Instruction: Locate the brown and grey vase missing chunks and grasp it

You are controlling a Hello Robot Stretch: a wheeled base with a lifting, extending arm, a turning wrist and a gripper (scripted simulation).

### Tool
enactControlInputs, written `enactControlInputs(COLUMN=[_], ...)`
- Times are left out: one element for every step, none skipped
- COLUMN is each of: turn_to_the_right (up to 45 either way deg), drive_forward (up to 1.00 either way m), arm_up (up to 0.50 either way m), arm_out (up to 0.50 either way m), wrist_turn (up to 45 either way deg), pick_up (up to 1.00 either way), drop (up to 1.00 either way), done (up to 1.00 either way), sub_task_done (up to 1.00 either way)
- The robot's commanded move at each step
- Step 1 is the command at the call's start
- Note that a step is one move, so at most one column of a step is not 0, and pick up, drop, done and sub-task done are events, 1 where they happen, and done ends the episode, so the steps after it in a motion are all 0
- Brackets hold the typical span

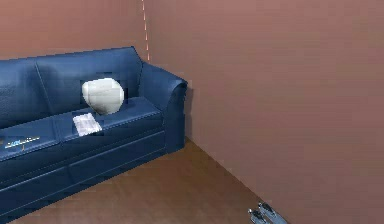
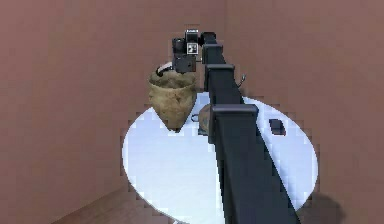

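Brown walls (image 2: pixel 70 70) surround a round white table (image 2: pixel 165 165). A brown vase (image 2: pixel 171 98) sits at its eleven o'clock by the end effector (image 2: pixel 170 68); whether it is grasped, I cannot tell.

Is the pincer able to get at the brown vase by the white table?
Probably yes: the pincer is right at the rim of the brown vase, at the white table, with nothing between them. Whether it holds the vase, I cannot tell.

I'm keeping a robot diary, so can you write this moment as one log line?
gripper near brown vase | white round table under vase | held: cannot tell | blue sofa ahead
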Motion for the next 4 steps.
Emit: enactControlInputs(turn_to_the_right=[0.0,0.0,0.0,0.0], drive_forward=[0.0,0.0,0.0,0.0], arm_up=[-0.18,0.0,0.1,0.0], arm_out=[0.0,0.0,0.0,0.0], wrist_turn=[0.0,0.0,0.0,0.0], pick_up=[0.0,1.0,0.0,0.0], drop=[0.0,0.0,0.0,0.0], done=[0.0,0.0,0.0,1.0], sub_task_done=[0.0,0.0,0.0,0.0])
